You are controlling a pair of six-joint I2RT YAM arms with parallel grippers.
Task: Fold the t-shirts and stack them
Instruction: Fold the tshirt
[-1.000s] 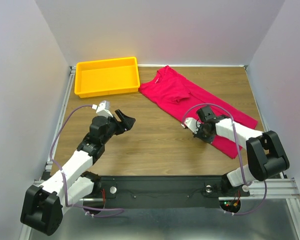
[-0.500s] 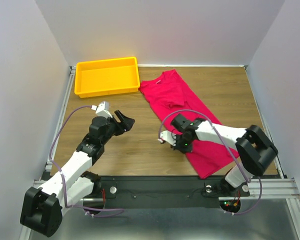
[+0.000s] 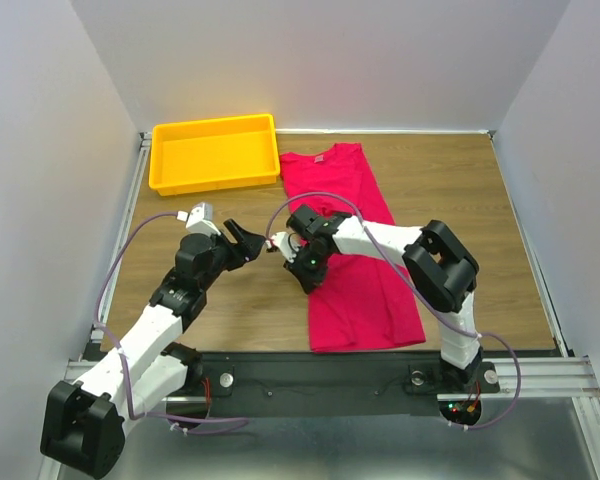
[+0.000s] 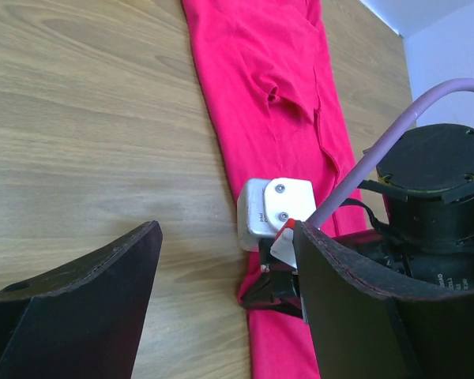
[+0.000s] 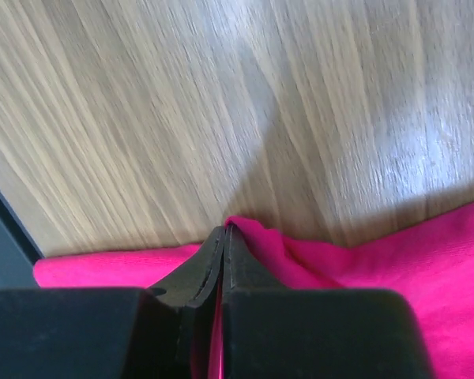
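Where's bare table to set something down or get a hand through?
Widest: bare table right of the shirt, out to the edge. Smaller: the near strip between left arm and shirt. The tray is empty. Crowded: mid-table, where the left arm's open jaws face the right arm, jaws shut on the shirt's left edge.

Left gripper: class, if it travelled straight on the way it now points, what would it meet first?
Probably the right arm's white wrist camera block, at the edge of the crimson-pink cloth t-shirt; depth is unclear.
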